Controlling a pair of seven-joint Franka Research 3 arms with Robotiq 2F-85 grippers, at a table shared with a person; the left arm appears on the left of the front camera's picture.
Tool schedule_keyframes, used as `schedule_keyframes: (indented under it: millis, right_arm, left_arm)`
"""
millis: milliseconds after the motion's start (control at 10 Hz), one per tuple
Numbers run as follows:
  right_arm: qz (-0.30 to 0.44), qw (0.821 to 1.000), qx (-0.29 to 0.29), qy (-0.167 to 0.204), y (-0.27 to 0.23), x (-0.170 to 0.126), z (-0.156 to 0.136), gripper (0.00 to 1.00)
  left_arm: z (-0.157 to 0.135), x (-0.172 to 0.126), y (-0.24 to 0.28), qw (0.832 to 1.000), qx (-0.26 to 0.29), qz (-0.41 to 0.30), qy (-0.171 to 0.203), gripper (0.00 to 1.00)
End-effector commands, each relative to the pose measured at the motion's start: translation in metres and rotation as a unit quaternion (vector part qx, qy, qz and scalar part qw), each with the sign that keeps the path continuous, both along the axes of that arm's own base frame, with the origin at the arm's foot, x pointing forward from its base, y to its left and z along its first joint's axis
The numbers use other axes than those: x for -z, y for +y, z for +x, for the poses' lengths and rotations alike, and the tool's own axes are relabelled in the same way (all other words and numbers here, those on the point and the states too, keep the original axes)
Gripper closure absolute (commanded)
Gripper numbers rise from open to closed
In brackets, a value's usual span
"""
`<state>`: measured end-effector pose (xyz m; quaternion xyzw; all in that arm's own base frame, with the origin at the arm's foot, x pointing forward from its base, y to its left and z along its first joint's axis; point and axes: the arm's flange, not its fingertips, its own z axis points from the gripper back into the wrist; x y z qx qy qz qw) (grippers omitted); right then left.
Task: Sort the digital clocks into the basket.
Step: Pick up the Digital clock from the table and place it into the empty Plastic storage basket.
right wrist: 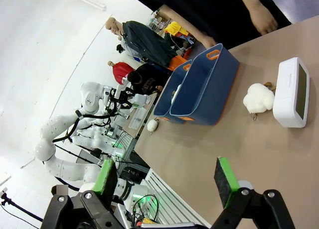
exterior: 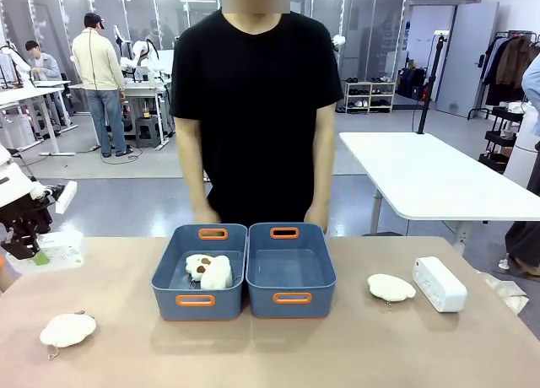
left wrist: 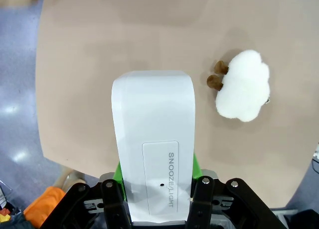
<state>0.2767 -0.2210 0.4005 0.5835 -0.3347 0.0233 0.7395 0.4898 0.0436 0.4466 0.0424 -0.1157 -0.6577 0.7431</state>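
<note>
We are holding one white rounded plastic digital clock (left wrist: 152,114) clamped in our left end effector (left wrist: 157,169), above the desk (exterior: 253,354) at its left edge. Next, we judge, it needs carrying right to the empty blue plastic basket (exterior: 263,299). Our right end effector (right wrist: 165,175) is gaping wide, and the second white clock (exterior: 439,284) is lying on the desk's right side.

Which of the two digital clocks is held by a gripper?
The clock clamped between the left gripper's green pads; the other clock lies free on the table beside a plush paw.
</note>
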Motion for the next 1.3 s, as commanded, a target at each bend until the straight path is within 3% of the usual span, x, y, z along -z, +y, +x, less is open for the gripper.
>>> schedule_keyframes:
  millis: [0, 300, 400, 600, 800, 1100, 1200]
  right_arm:
    - [0.004, 1.000, 0.000, -0.001, 0.000, -0.002, 0.000, 0.00]
    - [0.004, 1.000, 0.000, -0.001, 0.000, -0.002, 0.000, 0.00]
    - [0.004, 1.000, 0.000, -0.001, 0.000, -0.002, 0.000, 0.00]
    - [0.004, 1.000, 0.000, -0.001, 0.000, -0.002, 0.000, 0.00]
    - [0.004, 1.000, 0.000, -0.001, 0.000, -0.002, 0.000, 0.00]
    - [0.004, 1.000, 0.000, -0.001, 0.000, -0.002, 0.000, 0.00]
    - [0.004, 1.000, 0.000, -0.001, 0.000, -0.002, 0.000, 0.00]
  left_arm:
    - [-0.002, -0.006, 0.001, 1.000, 0.007, -0.008, 0.004, 0.49]
    - [0.000, -0.007, -0.001, 1.000, 0.001, -0.007, 0.008, 0.49]
    - [-0.001, -0.013, -0.013, 0.997, -0.001, -0.072, 0.027, 0.49]
    - [-0.001, -0.061, -0.141, 0.994, 0.091, -0.057, 0.001, 0.49]
    - [0.017, -0.091, -0.229, 0.990, 0.095, -0.102, 0.002, 0.49]
    - [0.032, -0.069, -0.374, 0.986, 0.120, -0.112, 0.031, 0.49]
    - [0.037, -0.057, -0.400, 0.986, 0.114, -0.122, 0.020, 0.49]
